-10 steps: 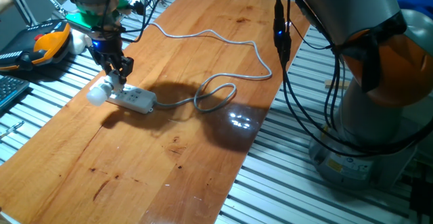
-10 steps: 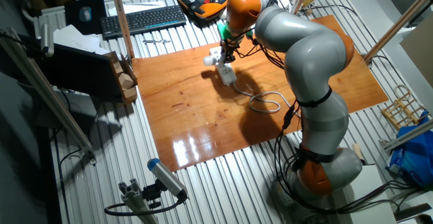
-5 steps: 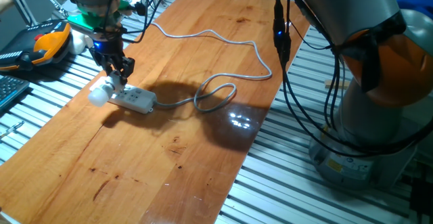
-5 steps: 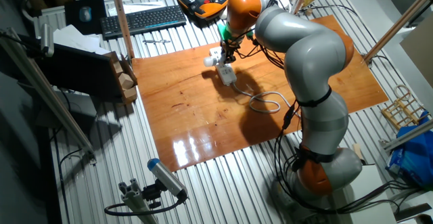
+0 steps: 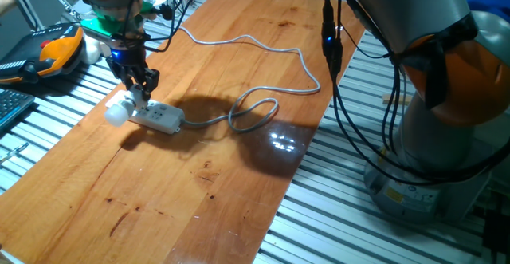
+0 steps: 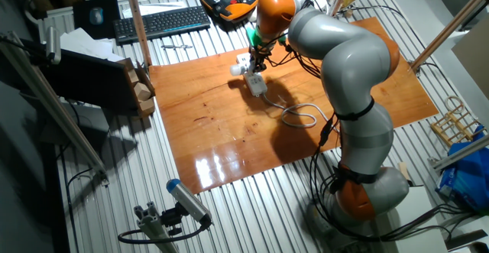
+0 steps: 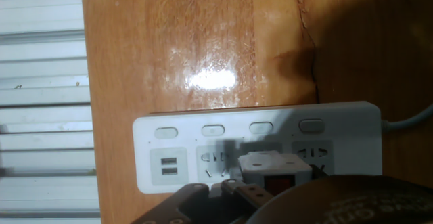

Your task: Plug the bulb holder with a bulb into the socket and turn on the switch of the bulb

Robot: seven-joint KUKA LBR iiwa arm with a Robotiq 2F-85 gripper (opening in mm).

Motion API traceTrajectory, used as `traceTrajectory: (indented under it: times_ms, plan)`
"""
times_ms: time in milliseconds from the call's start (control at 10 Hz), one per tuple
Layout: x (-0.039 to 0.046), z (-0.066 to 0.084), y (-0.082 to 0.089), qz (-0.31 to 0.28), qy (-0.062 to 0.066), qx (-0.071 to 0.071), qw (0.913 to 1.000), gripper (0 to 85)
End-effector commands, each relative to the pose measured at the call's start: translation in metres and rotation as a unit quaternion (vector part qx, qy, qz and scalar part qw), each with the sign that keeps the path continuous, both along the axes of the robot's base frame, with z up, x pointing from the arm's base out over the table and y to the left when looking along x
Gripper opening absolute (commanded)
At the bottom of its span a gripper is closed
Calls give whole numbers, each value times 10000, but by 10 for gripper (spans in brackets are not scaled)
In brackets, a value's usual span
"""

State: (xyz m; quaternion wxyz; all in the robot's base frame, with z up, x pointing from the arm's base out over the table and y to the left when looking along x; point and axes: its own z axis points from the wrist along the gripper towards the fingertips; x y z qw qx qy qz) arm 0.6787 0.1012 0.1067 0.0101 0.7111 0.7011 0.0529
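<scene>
The socket [image 7: 257, 146] lies flat on the wooden surface [image 5: 239, 80] near its edge, its long axis running left to right in the hand view, outlets facing up and the grey cable [image 5: 255, 108] leaving one end in a loop. The bulb holder [image 7: 270, 172] stands upright on the strip over an outlet, red mark showing, its round bulb [image 5: 117, 114] jutting sideways past the strip's long side. The pincer [image 5: 140, 91] is right over the holder; it clasps it
</scene>
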Motion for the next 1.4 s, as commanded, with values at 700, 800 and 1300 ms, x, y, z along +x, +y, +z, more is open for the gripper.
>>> traceTrajectory:
  times_ms: [700, 800, 1300]
  plan:
    - [-29, -29, 0, -31, 3, 3, 10000, 0]
    - [-24, -22, 1, -40, -12, 4, 10000, 0]
    - [-21, 15, -6, -67, 36, -2, 10000, 0]
